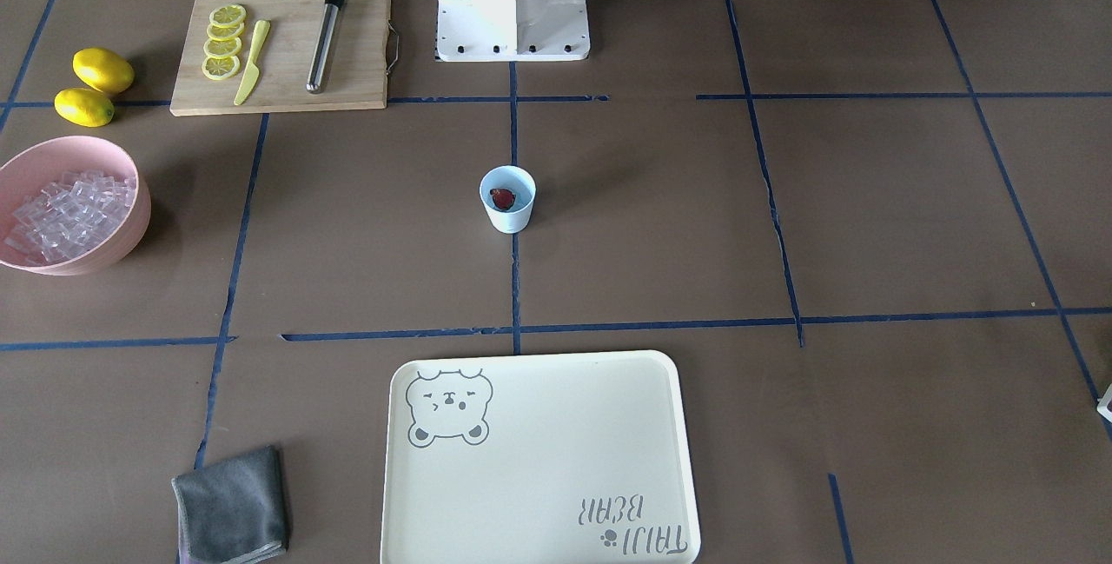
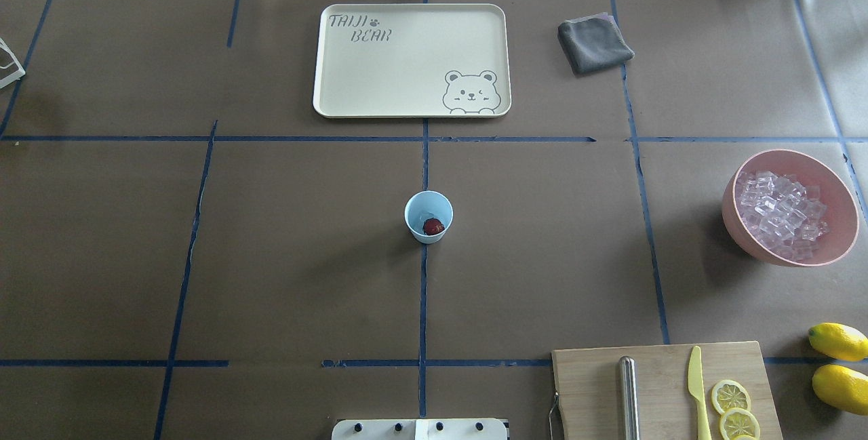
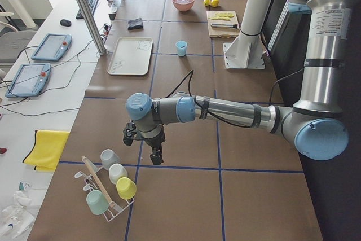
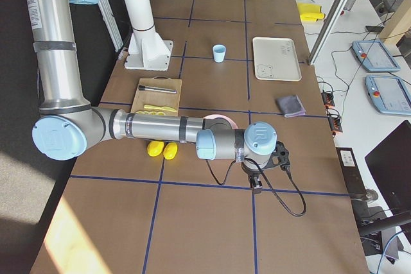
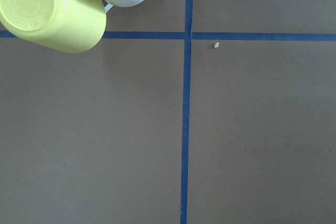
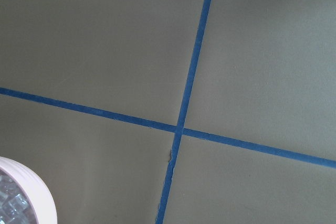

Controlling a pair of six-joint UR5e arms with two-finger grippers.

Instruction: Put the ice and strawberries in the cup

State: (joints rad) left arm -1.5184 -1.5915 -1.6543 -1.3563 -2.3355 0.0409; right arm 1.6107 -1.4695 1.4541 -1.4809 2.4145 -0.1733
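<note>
Brown paper taped in blue squares carries the cup (image 1: 508, 218) at centre, the strawberry (image 1: 502, 197) inside. On the right, the pink bowl (image 1: 122, 242) holds ice (image 1: 69, 212); whether any lies in the cup is unclear. The left gripper (image 3: 142, 145) and right gripper (image 4: 270, 171) are both wide open.

Matt brown paper table covering (image 1: 365, 225) crossed by blue tape lines (image 1: 515, 286); smooth pale blue plastic cup (image 1: 508, 218); clear glassy ice cubes (image 1: 69, 212) in a matt pink plastic bowl (image 1: 130, 235); pale bare-wood cutting board (image 1: 352, 69) bearing a brushed metal rod (image 1: 319, 51); soft grey folded cloth (image 1: 233, 512).
</note>
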